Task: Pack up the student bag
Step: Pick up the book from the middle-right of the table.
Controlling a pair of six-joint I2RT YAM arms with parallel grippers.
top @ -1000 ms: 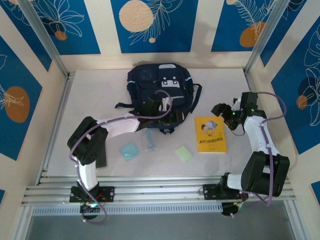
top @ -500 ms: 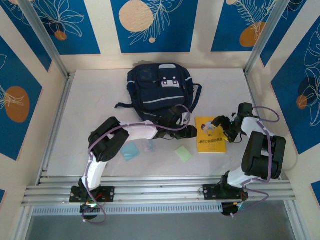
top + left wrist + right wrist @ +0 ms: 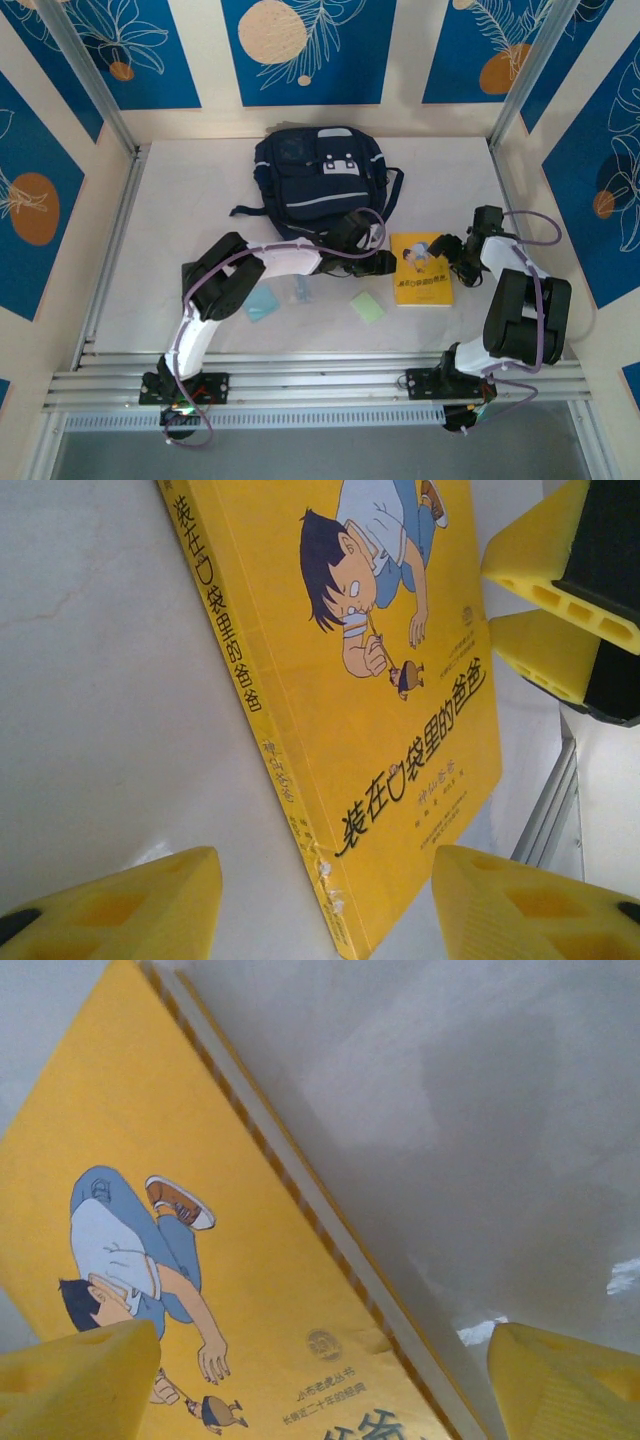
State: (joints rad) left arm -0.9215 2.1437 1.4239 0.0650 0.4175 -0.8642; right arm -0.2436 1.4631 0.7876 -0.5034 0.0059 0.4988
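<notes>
- Lying flat toward the back of the table (image 3: pixel 200 200), the student bag (image 3: pixel 318 175) has its front pocket up and neither gripper on it.
- Left gripper (image 3: pixel 385 263), jaws apart, sits low at the left edge of the yellow book (image 3: pixel 420 275), probably to brace or pinch the spine.
- Right gripper (image 3: pixel 447 250), jaws also apart and holding nothing, faces it from the book's right edge, probably for a shared lift.
- Versus a second ago: the left arm has left the bag's lower edge, and the right has dropped to the book.

This is looking like a robotics lab cell: aluminium posts (image 3: pixel 85 75) and blue printed panels (image 3: pixel 340 60) are enclosing a white table (image 3: pixel 200 180) with arms (image 3: pixel 285 257) bolted to rails (image 3: pixel 320 385).
</notes>
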